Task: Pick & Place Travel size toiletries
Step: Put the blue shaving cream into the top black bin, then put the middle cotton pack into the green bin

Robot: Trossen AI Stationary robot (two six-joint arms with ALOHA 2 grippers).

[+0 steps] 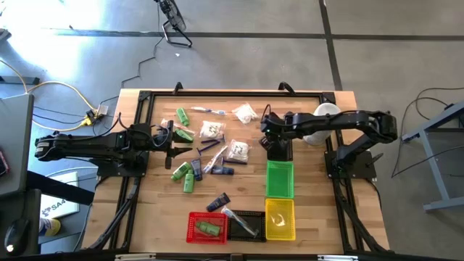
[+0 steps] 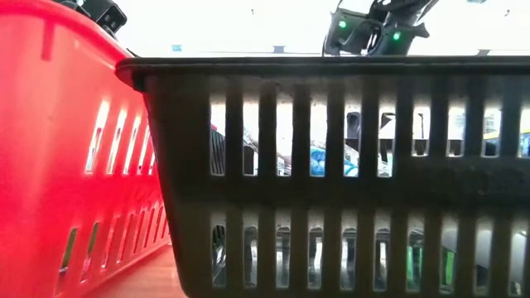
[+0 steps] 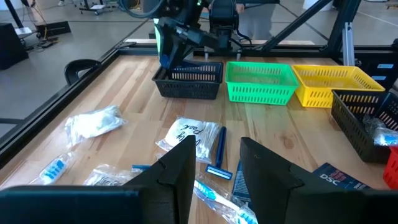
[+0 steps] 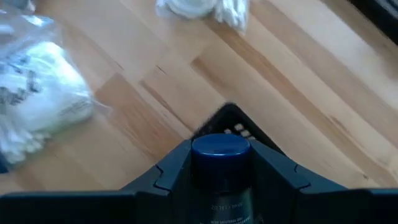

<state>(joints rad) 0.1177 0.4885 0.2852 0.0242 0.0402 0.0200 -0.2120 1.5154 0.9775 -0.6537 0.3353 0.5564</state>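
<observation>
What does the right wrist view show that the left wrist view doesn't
Only the right wrist view shows the dark navy tube clamped in the right gripper. Only the left wrist view shows the green basket, the yellow basket, a blue razor and the left gripper, holding nothing. Both show the wooden table and white packets.

This looks like a robotics lab or test bay rather than a home or shop. In the middle of the high view a wooden table (image 1: 159, 217) with a black frame stands on a bare grey concrete floor (image 1: 239, 18) crossed by dark seams. At the left of that frame a yellow cable (image 1: 61, 87) trails over the floor to the table (other thin leads too). Across the top of the left wrist view, metal stands (image 3: 339, 25) and equipment fill an open hall.
</observation>
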